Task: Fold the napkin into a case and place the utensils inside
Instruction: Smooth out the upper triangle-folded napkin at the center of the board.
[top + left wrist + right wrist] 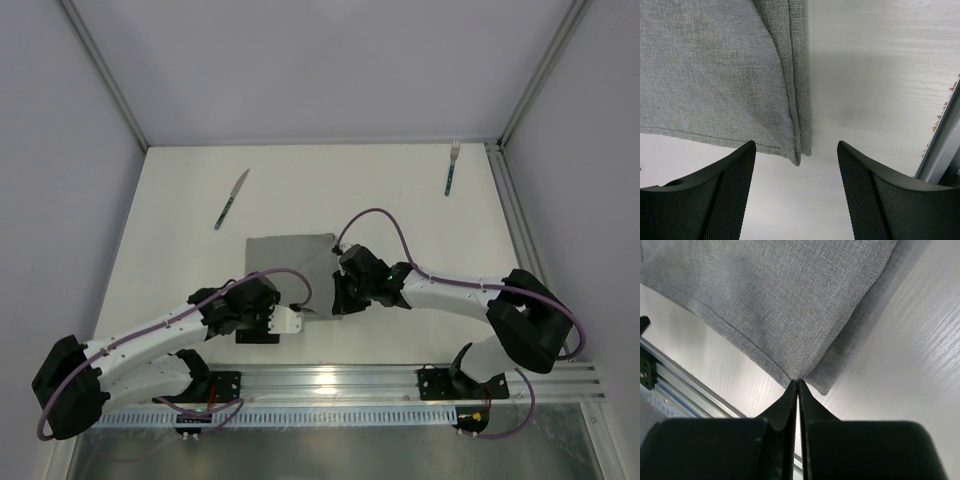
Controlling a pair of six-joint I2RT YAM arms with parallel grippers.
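The top camera looked steeply down from above and behind the arm bases, far enough back to take in the whole tabletop [400, 200]. The wrist cameras sat just behind the left tool [795, 150] and the right tool [798, 385], facing forward and down, very near the surface. All three views shared the near corners of the grey napkin [290, 265].

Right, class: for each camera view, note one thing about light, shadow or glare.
Top external: glare flares on the metal rail. Left wrist: the napkin throws a soft shadow on the table to its right. Right wrist: the right gripper shows near-black, with a darker band under the napkin's edge.
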